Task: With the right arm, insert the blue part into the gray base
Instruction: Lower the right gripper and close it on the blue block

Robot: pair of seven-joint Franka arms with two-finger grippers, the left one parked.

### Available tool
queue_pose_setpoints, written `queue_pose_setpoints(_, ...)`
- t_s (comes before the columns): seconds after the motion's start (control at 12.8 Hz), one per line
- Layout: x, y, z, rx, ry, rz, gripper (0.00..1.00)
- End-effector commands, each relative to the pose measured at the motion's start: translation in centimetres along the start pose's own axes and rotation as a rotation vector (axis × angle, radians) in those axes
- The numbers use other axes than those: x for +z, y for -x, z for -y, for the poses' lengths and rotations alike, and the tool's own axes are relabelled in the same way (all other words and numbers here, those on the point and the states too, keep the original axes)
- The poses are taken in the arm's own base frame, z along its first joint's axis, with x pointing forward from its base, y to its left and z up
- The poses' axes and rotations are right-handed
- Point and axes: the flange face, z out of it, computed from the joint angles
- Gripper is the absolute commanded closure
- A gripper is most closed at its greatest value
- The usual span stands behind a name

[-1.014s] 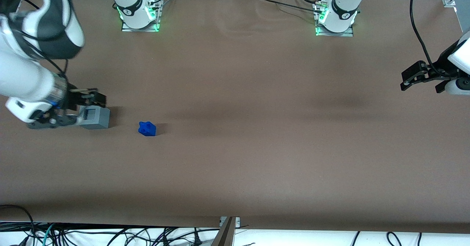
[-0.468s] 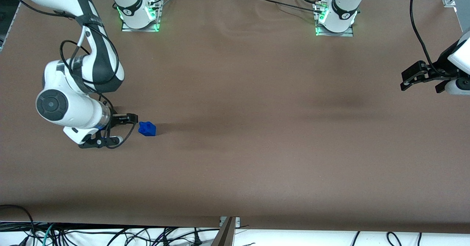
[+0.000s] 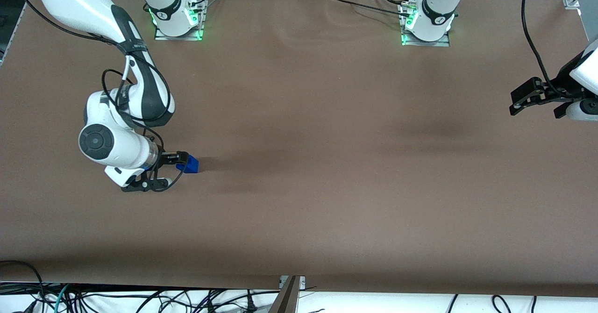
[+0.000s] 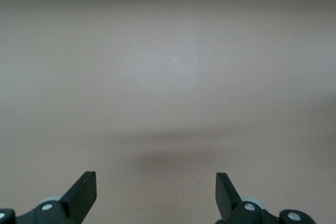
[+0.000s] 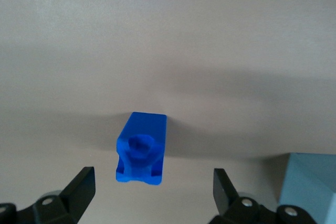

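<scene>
The blue part (image 3: 191,164) lies on the brown table, its end with the round socket turned toward my gripper. The right arm's gripper (image 3: 171,168) is well above the table, a short way from it on the working arm's side. In the right wrist view the gripper (image 5: 152,180) is open and empty, and the blue part (image 5: 140,148) sits below and ahead of the fingertips, apart from both fingers (image 5: 83,181). A corner of the gray base (image 5: 310,184) shows beside the gripper. In the front view the base is hidden under the right arm.
Two arm bases with green lights (image 3: 177,19) (image 3: 427,21) stand at the table edge farthest from the front camera. The parked arm's gripper (image 3: 537,96) hangs at its end of the table. Cables (image 3: 140,299) lie below the nearest edge.
The right arm has swung from the gray base toward the parked arm's end, bringing the gripper nearer the blue part. The arm now covers the base. The blue part has not moved.
</scene>
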Motion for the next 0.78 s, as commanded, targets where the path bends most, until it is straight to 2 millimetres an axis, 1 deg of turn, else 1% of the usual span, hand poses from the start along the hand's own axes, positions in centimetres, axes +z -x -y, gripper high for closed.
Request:
queue_pose_setpoints(0.0, 1.6, 0.3, 0.5, 0.015, -0.012, -0.012, 0.01)
queue_pose_setpoints(0.16, 3.1, 0.6, 0.6, 0.015, -0.012, -0.015, 0.01)
queue_pose_setpoints(0.31, 4.0, 0.8, 0.6, 0.012, -0.014, -0.024, 0.01)
queue_pose_setpoints(0.39, 4.3, 0.8, 0.6, 0.014, -0.014, -0.021, 0.02)
queue_pose_setpoints(0.47, 4.4, 0.9, 0.6, 0.014, -0.014, -0.019, 0.05)
queue_pose_setpoints(0.55, 4.5, 0.9, 0.5, 0.015, -0.013, -0.019, 0.11)
queue_pose_setpoints(0.62, 4.6, 0.9, 0.6, 0.014, -0.013, -0.016, 0.28)
queue_pose_setpoints(0.7, 4.5, 1.0, 0.6, 0.014, -0.013, -0.012, 0.42)
